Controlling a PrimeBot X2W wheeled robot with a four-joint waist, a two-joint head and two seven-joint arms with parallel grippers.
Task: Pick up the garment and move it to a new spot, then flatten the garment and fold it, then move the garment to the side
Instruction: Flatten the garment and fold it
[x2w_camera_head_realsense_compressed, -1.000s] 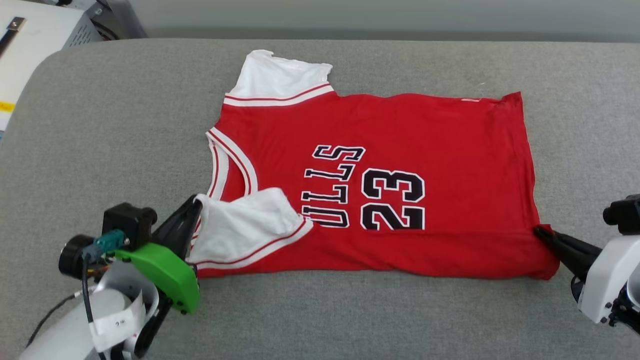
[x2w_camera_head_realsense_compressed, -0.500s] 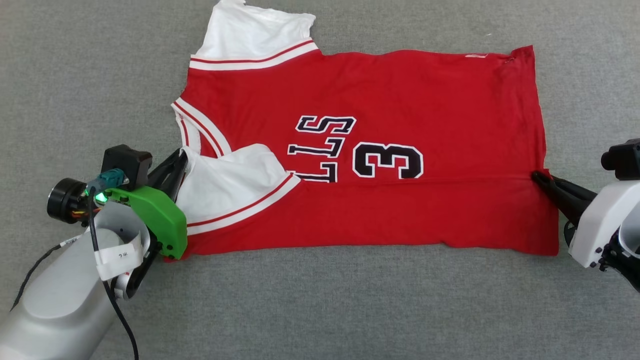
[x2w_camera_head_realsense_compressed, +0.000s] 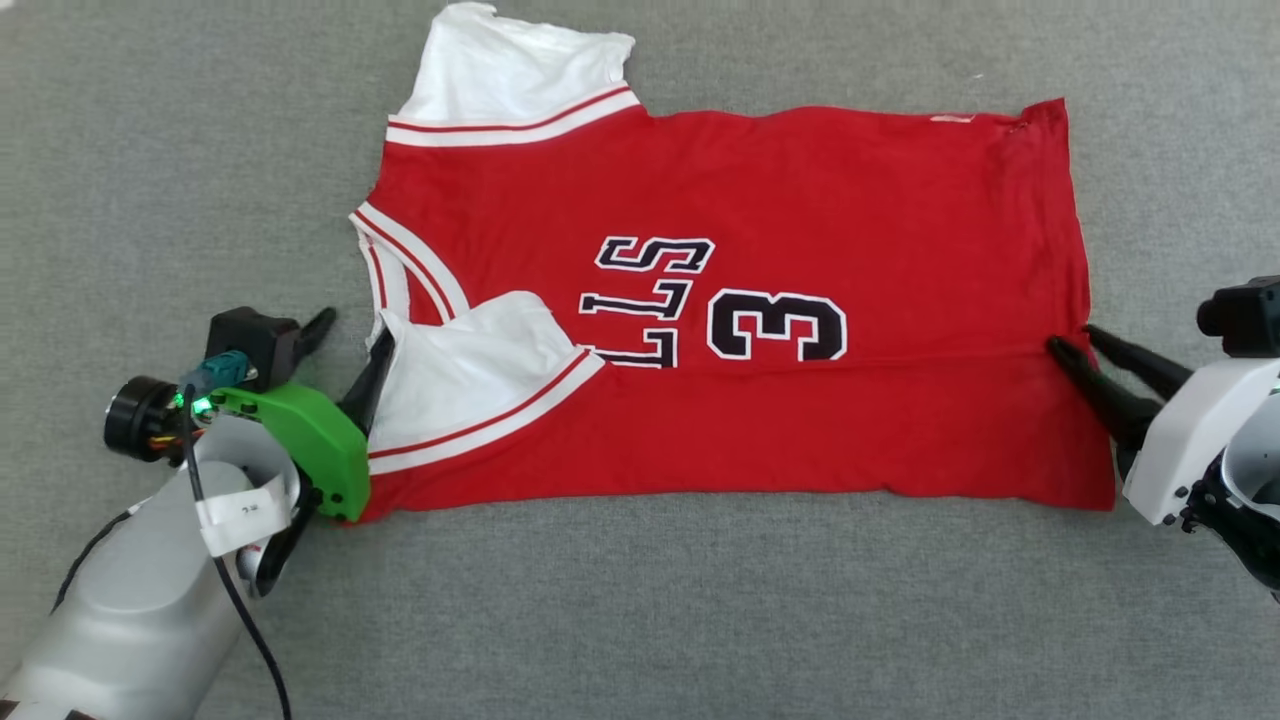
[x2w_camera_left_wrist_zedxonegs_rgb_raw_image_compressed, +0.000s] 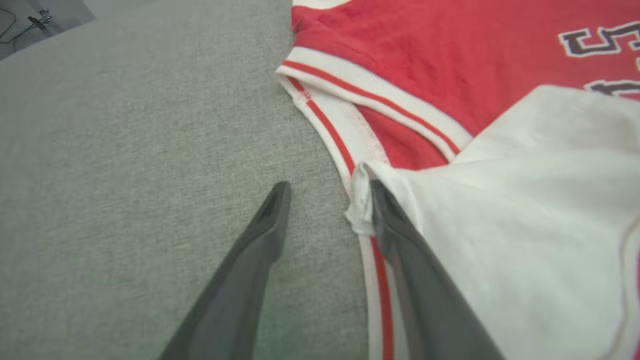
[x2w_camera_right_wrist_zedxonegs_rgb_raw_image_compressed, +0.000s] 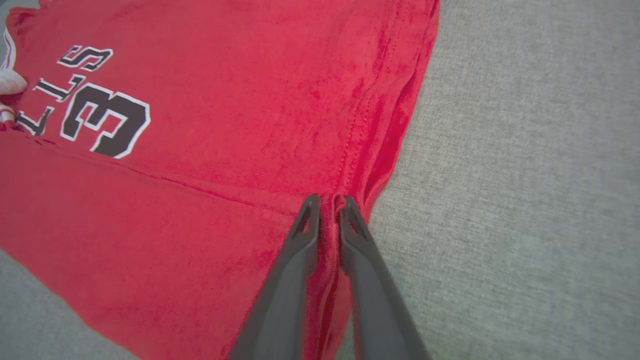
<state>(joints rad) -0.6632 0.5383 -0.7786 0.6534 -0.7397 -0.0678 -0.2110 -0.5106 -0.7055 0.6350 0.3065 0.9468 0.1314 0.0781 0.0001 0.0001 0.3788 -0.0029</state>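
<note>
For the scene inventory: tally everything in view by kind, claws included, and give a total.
Red jersey-style T-shirt with white short sleeves: 1
Dark two-fingered claws: 2, left claw and right claw
Grey fabric surface: 1
Total: 4

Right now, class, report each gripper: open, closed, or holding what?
Left gripper: open, one finger against the white sleeve of the shirt, holding nothing.
Right gripper: slightly open, a ridge of the shirt hem between its fingers.
</note>
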